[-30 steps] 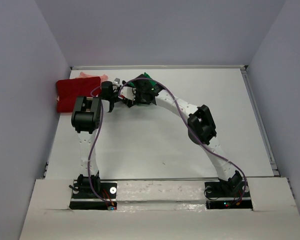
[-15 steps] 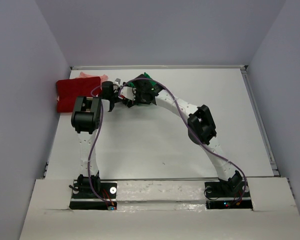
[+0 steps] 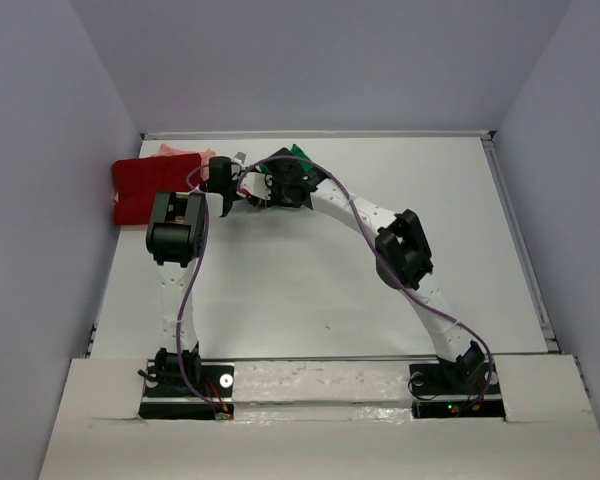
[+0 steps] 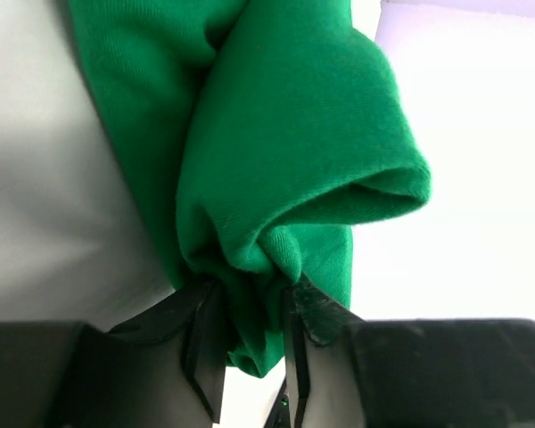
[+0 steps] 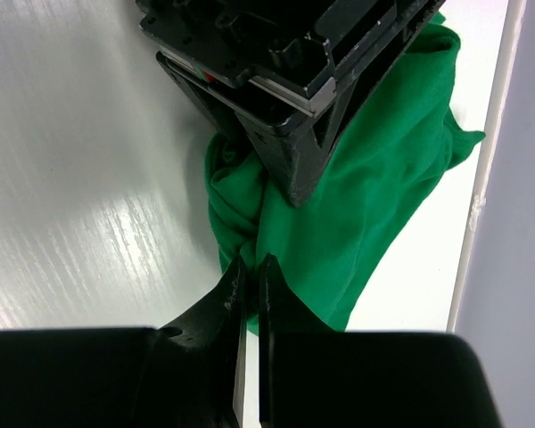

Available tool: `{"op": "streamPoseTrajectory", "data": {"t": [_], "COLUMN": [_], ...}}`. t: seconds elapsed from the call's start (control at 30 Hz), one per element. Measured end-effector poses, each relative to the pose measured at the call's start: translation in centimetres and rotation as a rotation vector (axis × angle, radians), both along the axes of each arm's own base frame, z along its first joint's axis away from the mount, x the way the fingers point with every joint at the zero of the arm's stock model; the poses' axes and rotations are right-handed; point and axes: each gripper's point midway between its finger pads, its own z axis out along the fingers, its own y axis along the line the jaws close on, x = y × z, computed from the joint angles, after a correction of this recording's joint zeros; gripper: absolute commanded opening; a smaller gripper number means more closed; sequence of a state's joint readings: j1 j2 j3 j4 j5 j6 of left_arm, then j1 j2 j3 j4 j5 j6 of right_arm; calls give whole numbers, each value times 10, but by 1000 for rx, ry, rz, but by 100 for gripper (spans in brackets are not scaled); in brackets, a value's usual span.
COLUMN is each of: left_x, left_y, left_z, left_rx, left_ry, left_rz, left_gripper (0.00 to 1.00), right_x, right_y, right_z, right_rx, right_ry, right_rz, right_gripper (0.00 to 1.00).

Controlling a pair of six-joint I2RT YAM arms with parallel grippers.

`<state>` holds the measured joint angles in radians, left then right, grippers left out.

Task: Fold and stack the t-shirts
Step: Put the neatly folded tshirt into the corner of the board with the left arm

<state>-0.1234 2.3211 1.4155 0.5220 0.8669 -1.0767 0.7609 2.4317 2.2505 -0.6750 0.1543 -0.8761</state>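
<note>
Table (image 3: 320, 290): white top with a raised rail along the far edge. All the cloth sits in the far-left part, and both arms reach out to it.

Red shirt (image 3: 145, 185): folded flat at the far-left corner. It lies on top of the pink shirt (image 3: 180, 151), of which only a strip shows past its far edge. I count these two as done and stacked.

Green shirt (image 5: 374, 178): bunched, not flat, near the far rail and just right of the stack. From overhead it is mostly hidden under the two wrists.

Left gripper (image 4: 250, 303): fingers closing on a gathered tuck of green cloth. A rolled fold bulges out beyond the tips.

Right gripper (image 5: 251, 285): fingers almost touching, with a thin edge of the green cloth between them. I read this as a pinch, though a narrow one.

Grip spacing: both pinches are on the same bunch and close beside each other.

Long axis: I cannot tell while the cloth is crumpled. A tail runs off toward the far rail.

Direction to stack: left of the green shirt, so the left arm is nearer.

Next move (my judgement): finish closing the left grip, then open the right gripper to let go of the cloth. The thin right-hand pinch may slip.
</note>
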Motion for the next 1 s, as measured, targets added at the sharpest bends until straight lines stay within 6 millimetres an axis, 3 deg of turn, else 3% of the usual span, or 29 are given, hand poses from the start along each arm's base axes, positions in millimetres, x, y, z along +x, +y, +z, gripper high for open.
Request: {"op": "streamPoseTrajectory", "data": {"t": [0.23,0.67,0.77,0.87,0.9,1.0], "left_x": [9,9,9,9,9,9], "left_y": [-6,-8,-8,-7,-7,-7], "left_z": [9,8,8,7,7,5], "left_rx": [2,15,17,20,23,27], "left_ry": [-30,-41,-44,-47,-48,-43], "left_rz": [-10,-21,-22,-23,-23,-22], "left_gripper": [11,5,5,5,5,5], "right_x": [1,3,4,4,5,7], "right_y": [0,-5,-6,-6,-6,-6], "right_z": [0,1,1,1,1,3], "right_rx": [-2,-16,-19,-17,-19,-18], "right_ry": [-3,-17,-21,-23,-28,-40], "right_rz": [-3,-21,-25,-36,-36,-42], "right_gripper": [0,5,20,89,99,100]}}
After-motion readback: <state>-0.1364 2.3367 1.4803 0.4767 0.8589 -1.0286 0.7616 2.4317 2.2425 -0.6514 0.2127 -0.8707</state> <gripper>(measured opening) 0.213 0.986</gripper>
